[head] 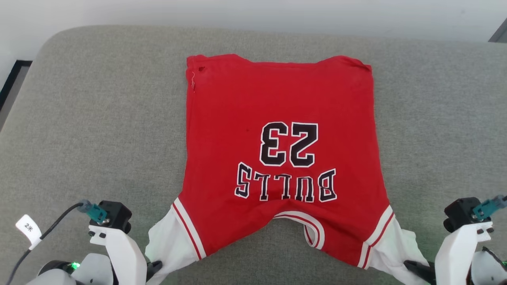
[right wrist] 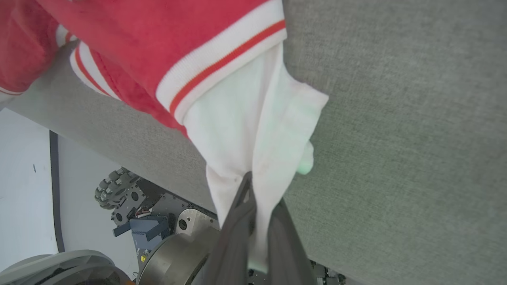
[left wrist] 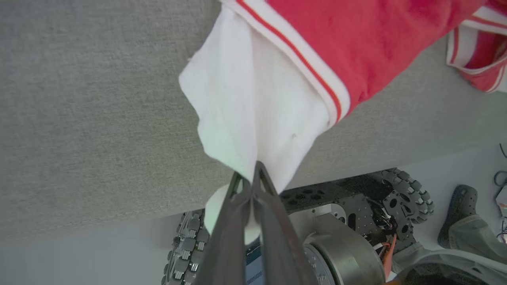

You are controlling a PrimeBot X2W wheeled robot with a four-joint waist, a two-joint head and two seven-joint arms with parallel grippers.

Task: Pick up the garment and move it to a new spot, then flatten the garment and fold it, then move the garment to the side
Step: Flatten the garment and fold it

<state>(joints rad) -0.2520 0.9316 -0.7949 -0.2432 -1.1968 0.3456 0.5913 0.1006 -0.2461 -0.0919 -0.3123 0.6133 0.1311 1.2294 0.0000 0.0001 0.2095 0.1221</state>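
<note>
Head view — garment (head: 277, 118) at cushion (head: 99, 118) edge

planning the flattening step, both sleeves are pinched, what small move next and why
Probably draw both sleeves slightly apart: the left gripper and right gripper each pinch a white sleeve of the garment, whose collar edge sags wrinkled between them.

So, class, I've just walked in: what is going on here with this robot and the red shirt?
The robot has the shirt spread print-up on a grey padded surface, collar end nearest it. Its left hand and right hand are each pinched shut on a white sleeve at the near edge. The shirt lies fairly flat and is not yet folded.
</note>
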